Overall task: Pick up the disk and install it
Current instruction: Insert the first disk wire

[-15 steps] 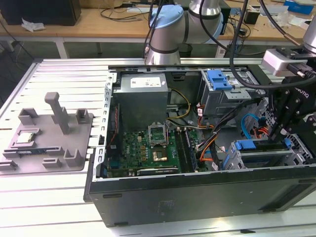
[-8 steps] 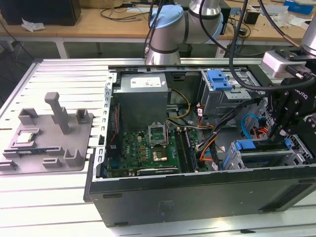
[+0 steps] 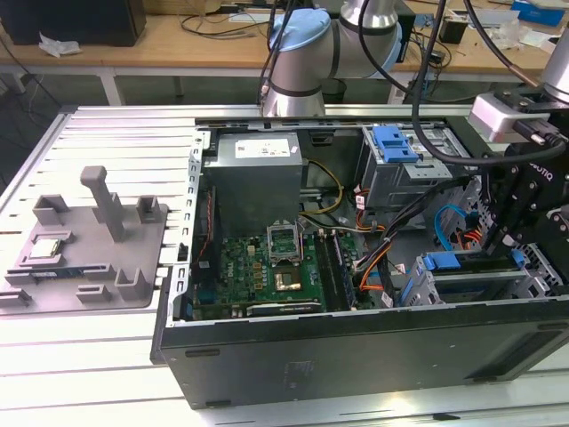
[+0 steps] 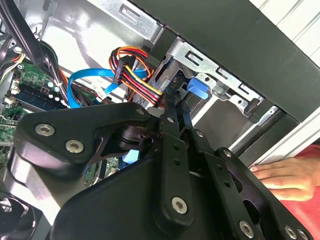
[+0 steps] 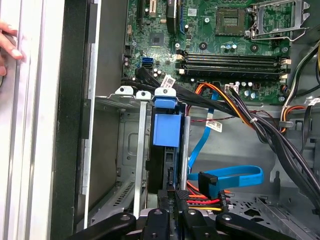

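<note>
The disk (image 5: 170, 169) stands on edge in a slot of the grey drive cage (image 5: 131, 150), under a blue plastic tab (image 5: 166, 129); only its dark rear edge shows. In the exterior view the disk (image 3: 476, 264) lies in the cage at the case's front right. My gripper (image 5: 176, 196) has its fingers (image 4: 170, 117) close together, and the tips meet the disk's rear edge beside the blue tab (image 4: 197, 88). In the exterior view the gripper (image 3: 491, 249) reaches down into the case from the right.
Orange, red, yellow and blue cables (image 5: 220, 182) crowd beside the slot. The motherboard (image 3: 267, 262) and power supply (image 3: 258, 173) fill the case's left. A grey fixture (image 3: 89, 249) sits outside. A person's hand (image 4: 285, 175) rests on the table beside the case.
</note>
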